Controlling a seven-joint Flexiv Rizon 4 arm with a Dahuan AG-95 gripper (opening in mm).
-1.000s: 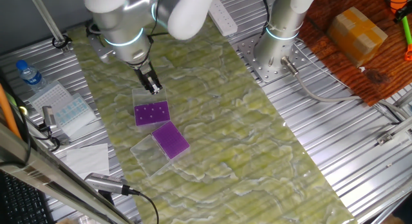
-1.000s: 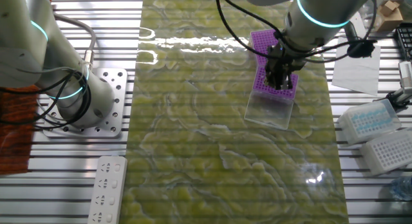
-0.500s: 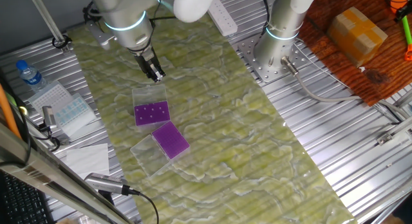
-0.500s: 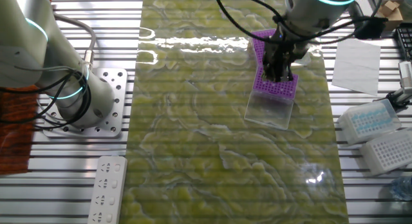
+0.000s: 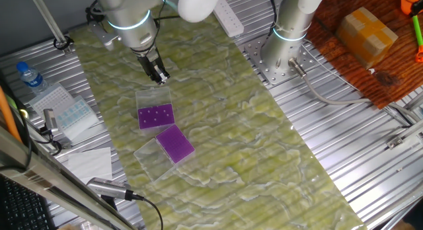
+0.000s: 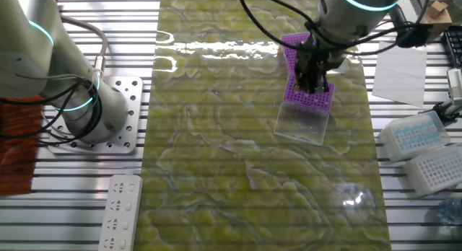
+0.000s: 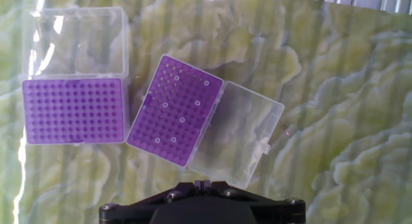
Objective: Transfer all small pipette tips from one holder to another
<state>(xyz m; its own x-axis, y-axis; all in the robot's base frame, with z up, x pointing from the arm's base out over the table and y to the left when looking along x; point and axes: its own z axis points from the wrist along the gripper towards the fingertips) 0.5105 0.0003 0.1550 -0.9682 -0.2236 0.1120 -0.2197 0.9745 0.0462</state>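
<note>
I see the gripper [image 5: 159, 76] hanging above the green mat [image 5: 218, 124], clear of both racks. Its fingers look close together, but from the fixed views I cannot tell whether anything sits between them, and the hand view shows the black hand base, the mat and both racks.

Two purple racks lie on the mat with clear lids hinged open. The tilted rack [image 7: 174, 109] carries the tips [image 7: 182, 120], pale specks scattered across several holes. The other rack [image 7: 73, 111] lies square just beside it, touching it at a corner, and its holes appear empty as far as the hand view resolves.

Off the mat, a water bottle [image 5: 29, 76] and tip boxes [image 5: 66, 111] sit on the slatted table.
</note>
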